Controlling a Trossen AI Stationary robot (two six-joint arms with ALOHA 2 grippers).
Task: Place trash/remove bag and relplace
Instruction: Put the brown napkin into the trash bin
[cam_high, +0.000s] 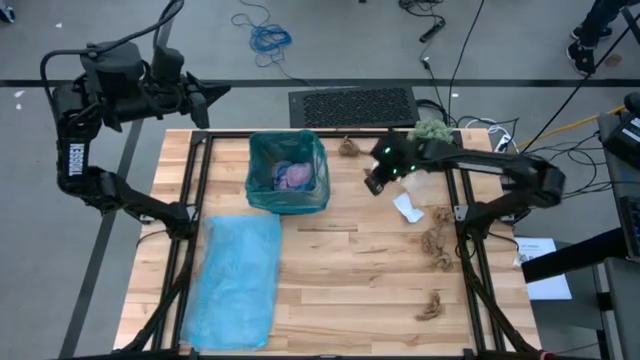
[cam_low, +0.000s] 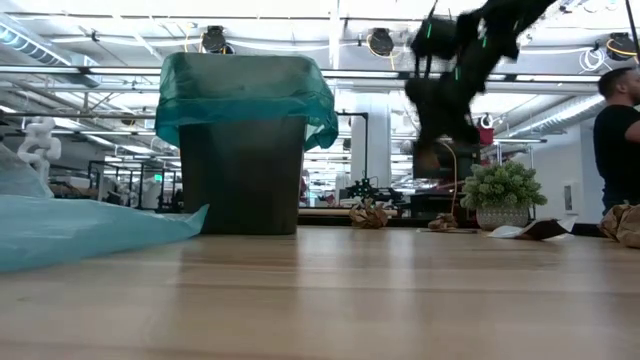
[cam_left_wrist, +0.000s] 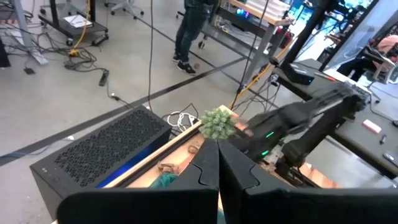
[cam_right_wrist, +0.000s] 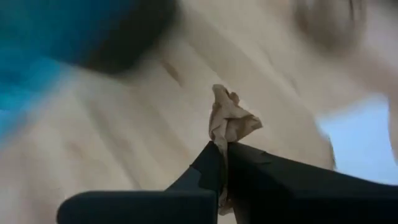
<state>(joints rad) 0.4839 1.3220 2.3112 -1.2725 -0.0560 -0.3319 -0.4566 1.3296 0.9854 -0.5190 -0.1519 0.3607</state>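
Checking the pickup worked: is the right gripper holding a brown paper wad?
Yes, the right gripper is shut on a crumpled brown paper wad sticking up between its fingers.

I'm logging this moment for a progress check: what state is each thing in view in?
Dark trash bin, teal liner: upright, open, lilac-pink piece inside.
Spare teal plastic bag: flat on the table.
Right gripper: shut on a crumpled brown paper wad, above the table.
Left gripper: shut, empty, raised behind the table.
Loose brown paper wads: on the table.
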